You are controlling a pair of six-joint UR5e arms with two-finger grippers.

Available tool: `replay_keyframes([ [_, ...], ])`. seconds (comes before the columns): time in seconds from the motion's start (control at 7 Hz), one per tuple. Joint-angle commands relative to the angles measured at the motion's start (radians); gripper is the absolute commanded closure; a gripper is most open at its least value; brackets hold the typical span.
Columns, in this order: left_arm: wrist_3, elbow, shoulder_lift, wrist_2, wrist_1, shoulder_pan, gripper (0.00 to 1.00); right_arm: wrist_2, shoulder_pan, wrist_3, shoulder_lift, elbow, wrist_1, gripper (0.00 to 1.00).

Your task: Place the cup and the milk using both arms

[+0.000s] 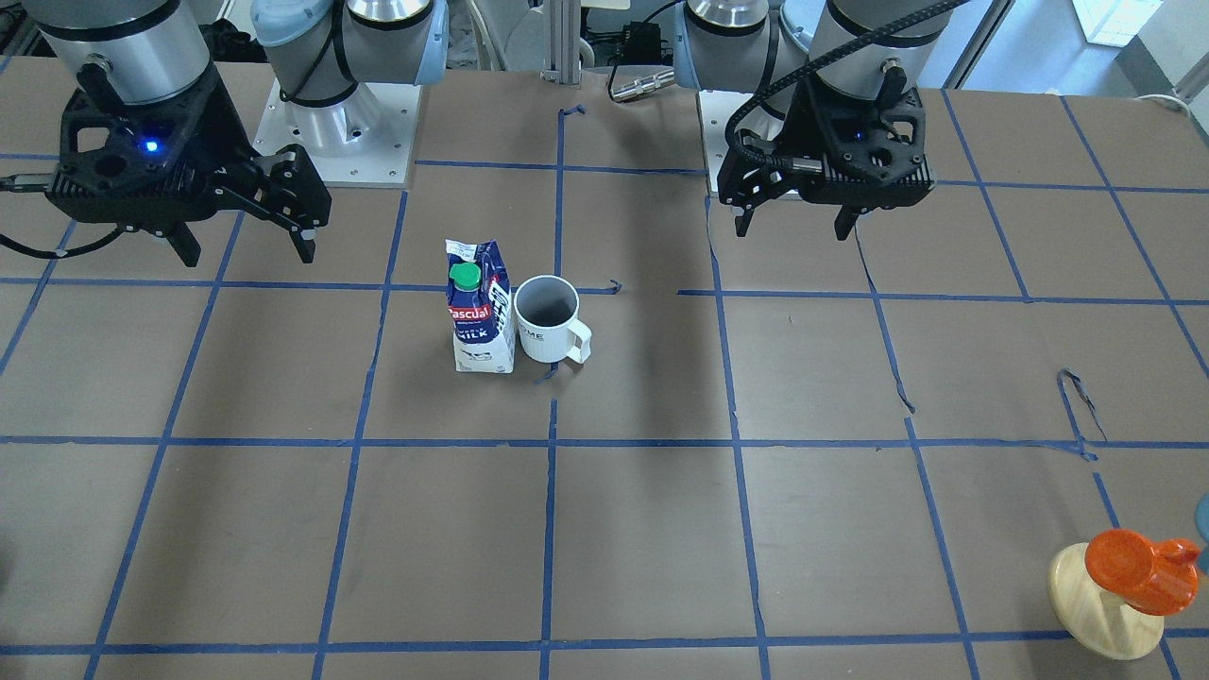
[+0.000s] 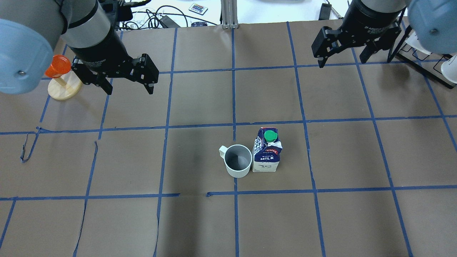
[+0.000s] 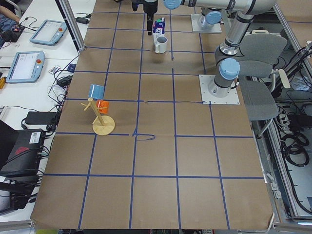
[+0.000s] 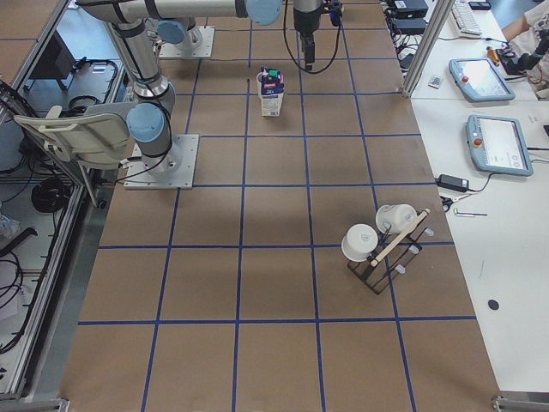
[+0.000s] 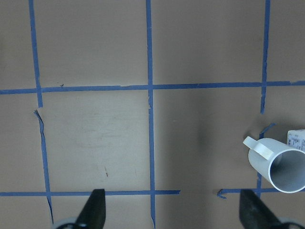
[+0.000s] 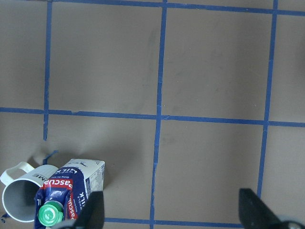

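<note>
Now both of my claws hang above the table (image 1: 850, 529), and both are empty. My left claw (image 1: 791, 227) is in the upper right of the front-facing view, with its two fingers spread wide and pointing down. My right claw (image 1: 247, 253) is in the upper left of the same view, also spread wide, with nothing between its fingers. Each claw is well apart from the two things of the task.

The milk carton (image 1: 482, 307) stands upright a little left of the centre of that view, on brown paper crossed by blue tape lines (image 1: 661, 442). Its green cap is on top, and the red band and the word "MILK" face this camera. The mug (image 1: 548, 321) stands upright just beside the carton, on its right in this view; I cannot tell if they touch. Its inside is dark grey and its handle points to the lower right of the frame. In my left wrist view the mug shows low at the right edge. In my right wrist view the carton and the mug are in the lower left corner.

A wooden stand (image 1: 1096, 604) with an orange cup (image 1: 1129, 567) on it is in the lower right corner of the front-facing view.
</note>
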Motion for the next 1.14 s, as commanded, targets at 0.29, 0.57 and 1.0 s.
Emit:
replay_keyframes([
  [0.29, 0.0, 0.0, -0.002, -0.002, 0.001, 0.0, 0.0, -0.002, 0.0, -0.001, 0.002, 0.001, 0.0, 0.0],
  [0.57, 0.0, 0.0, 0.0, 0.0, 0.001, 0.0, 0.0, -0.004, 0.0, 0.0, 0.001, 0.002, 0.001, 0.0],
  [1.0, 0.0, 0.002, 0.0, 0.0, 0.001, 0.0, 0.0, -0.005, 0.0, -0.001, 0.002, 0.002, 0.001, 0.0],
])
